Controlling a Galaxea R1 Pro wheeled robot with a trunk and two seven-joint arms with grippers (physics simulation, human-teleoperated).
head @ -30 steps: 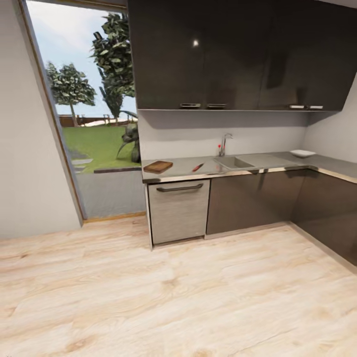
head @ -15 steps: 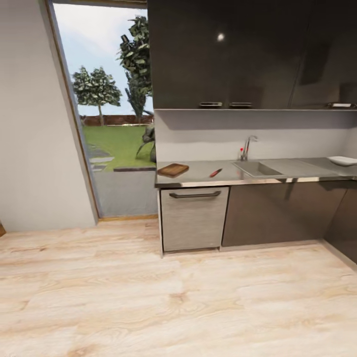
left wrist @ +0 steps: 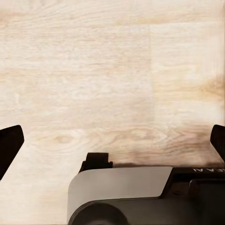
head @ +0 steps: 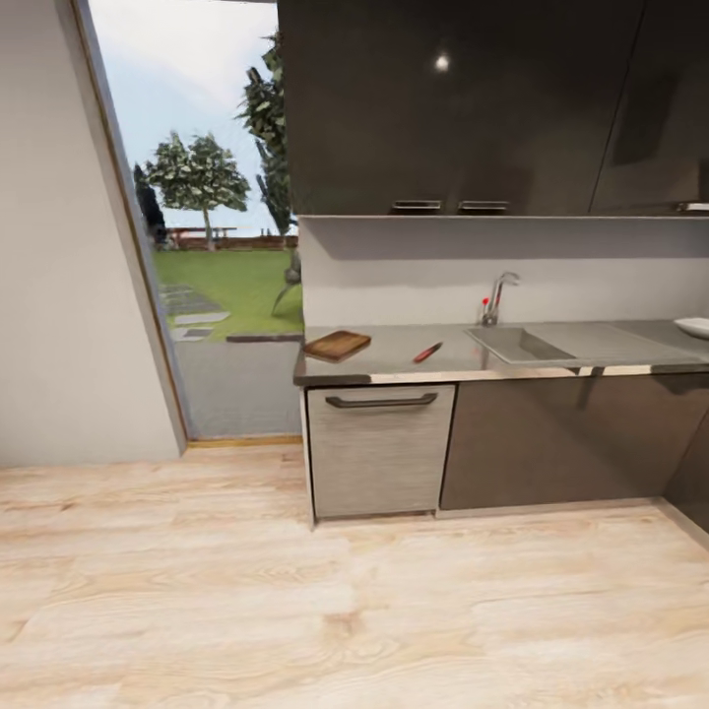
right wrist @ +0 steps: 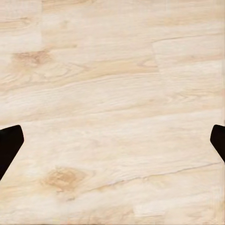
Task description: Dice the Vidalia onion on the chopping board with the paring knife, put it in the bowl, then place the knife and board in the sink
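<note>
With both arms hanging over the wooden floor (right wrist: 112, 93), the left end effector (left wrist: 112, 140) has its fingertips (left wrist: 9, 145) spread wide to opp. edges of the left wrist view, nothing betw. them, nothing touched; part of the robot's grey base (left wrist: 122, 192) sits below it. Right end effector (right wrist: 112, 140) is likewise spread wide, fingertips (right wrist: 9, 145) at the edges of the right wrist view, empty, bare floor planks underneath.

In the head view the surface (head: 394, 356) runs along the back wall, well apart from the robot, w/ open floor betw. them. Chopping board (head: 337, 345) lies flat near the surface's left end, by the window (head: 207, 226). Paring knife (head: 427, 352), red handle, lies on the surface betw. board and sink (head: 517, 345), apart from both. Sink has a chrome tap (head: 495, 297) and red knob (head: 484, 302) behind it. Bowl (head: 694, 326) sits at the far right, cut by the frame edge. Onion can't be made out; the sink's inside is too small to tell. Dark upper cabinets (head: 463, 108) hang above; a grey drawer front w/ handle (head: 380, 401) sits under the board.
</note>
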